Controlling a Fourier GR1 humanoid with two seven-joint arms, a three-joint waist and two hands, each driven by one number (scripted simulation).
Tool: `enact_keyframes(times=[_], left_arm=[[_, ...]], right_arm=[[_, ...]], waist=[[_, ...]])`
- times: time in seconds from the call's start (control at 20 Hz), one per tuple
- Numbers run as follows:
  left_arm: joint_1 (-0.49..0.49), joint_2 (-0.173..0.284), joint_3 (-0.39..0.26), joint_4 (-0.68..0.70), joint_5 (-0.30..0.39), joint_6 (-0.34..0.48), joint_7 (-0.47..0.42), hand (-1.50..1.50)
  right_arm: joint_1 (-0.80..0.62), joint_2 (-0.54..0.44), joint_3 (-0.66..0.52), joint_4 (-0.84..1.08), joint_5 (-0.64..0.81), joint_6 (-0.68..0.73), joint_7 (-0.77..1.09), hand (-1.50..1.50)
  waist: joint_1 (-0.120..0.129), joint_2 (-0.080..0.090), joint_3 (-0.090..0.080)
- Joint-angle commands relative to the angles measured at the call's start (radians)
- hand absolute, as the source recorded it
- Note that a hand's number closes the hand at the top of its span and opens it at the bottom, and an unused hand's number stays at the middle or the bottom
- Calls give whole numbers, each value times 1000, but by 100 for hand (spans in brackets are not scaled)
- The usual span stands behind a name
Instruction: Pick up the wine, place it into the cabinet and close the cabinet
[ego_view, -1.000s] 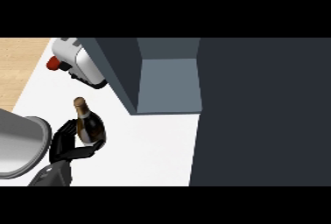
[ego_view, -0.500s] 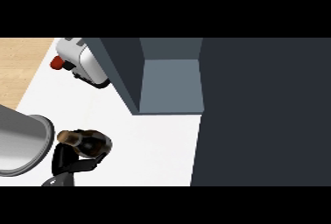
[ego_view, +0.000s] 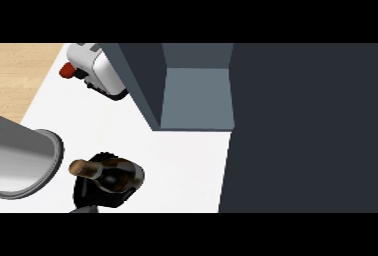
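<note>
A dark wine bottle (ego_view: 119, 177) with a brown cork end shows at the lower left of the head view, seen almost from its top. My left hand (ego_view: 97, 197) is curled round its body from below, and the bottle hides most of the fingers. The hand and bottle are over the white counter (ego_view: 184, 160), left of and below the cabinet (ego_view: 196, 98). The cabinet stands open, showing its pale grey-blue inside. Its dark door (ego_view: 303, 130) fills the right side. My right hand does not show.
A large grey metal cylinder (ego_view: 22, 162) sits at the left edge, close beside the bottle. A white toaster-like appliance (ego_view: 103, 75) with a red knob stands against the cabinet's left wall. A wooden surface (ego_view: 22, 75) lies beyond the counter's left edge.
The hand and bottle have shifted toward the lower edge. The bottle, tilted with its neck up before, now looks larger and is seen nearly end-on.
</note>
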Motion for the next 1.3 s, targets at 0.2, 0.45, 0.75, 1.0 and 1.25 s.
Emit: enact_keyframes(times=[0.2, 0.45, 0.75, 1.0, 1.25], left_arm=[[179, -53, -189, -505, 77, 107, 285, 150], [305, -54, -336, -726, 77, 250, 373, 150], [302, -54, -442, -870, 38, 396, 469, 150], [181, -54, -465, -881, 39, 465, 569, 150], [127, -54, -503, -938, -11, 537, 683, 150]], right_arm=[[59, -12, 4, -113, -39, 4, 37, -150], [-12, 11, 17, -90, -11, -52, 51, -150], [-32, -17, -30, -114, -50, -65, 68, -150], [-25, -22, -44, -114, -45, -61, 81, -150], [85, -35, -141, -107, -141, 31, -7, -150]], waist=[[-3, -2, 0], [-5, 5, -2], [-9, 6, -2], [-11, 7, -3], [-15, 5, -2]])
